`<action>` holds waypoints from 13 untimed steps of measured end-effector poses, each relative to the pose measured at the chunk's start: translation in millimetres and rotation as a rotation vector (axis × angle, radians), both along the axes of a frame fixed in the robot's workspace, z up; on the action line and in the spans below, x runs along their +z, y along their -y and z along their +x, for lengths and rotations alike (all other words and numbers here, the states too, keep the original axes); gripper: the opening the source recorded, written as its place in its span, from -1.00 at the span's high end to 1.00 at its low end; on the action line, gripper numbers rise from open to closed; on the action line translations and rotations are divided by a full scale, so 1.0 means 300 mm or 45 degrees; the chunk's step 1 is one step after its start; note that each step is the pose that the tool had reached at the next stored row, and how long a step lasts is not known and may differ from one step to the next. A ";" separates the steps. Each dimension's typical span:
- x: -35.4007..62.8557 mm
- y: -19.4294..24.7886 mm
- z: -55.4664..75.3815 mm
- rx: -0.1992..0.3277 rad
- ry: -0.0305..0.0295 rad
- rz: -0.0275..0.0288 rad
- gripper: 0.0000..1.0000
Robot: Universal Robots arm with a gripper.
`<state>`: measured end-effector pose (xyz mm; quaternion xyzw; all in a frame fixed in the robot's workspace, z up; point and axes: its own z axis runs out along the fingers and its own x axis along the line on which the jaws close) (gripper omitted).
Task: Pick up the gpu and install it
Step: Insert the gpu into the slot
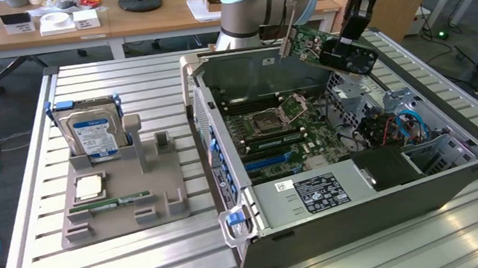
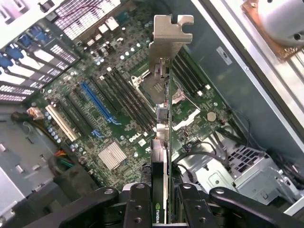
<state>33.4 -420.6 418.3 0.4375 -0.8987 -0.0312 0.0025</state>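
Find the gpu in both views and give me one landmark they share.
Exterior view: gpu held tilted in the gripper above the open case.
Wrist view: gpu edge-on, clamped in the gripper, over the motherboard.
Shared landmark: the blue slot on the motherboard.

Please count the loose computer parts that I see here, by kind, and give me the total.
Hard drive: 1
RAM stick: 1
Square chip: 1
GPU, gripped in the hand: 1
Total: 4

gpu (image 2: 162,114) gripped edge-on, motherboard (image 2: 128,107) beyond
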 end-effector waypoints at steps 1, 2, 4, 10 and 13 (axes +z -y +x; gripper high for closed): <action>0.000 0.000 0.000 0.019 0.0000 0.0000 0.47; 0.000 0.000 0.000 0.038 0.0000 -0.0001 0.47; 0.000 0.000 0.000 0.075 0.0000 -0.0001 0.47; 0.000 0.000 0.000 0.193 0.0000 0.0000 0.47; 0.000 0.000 0.000 0.256 0.0000 0.0000 0.47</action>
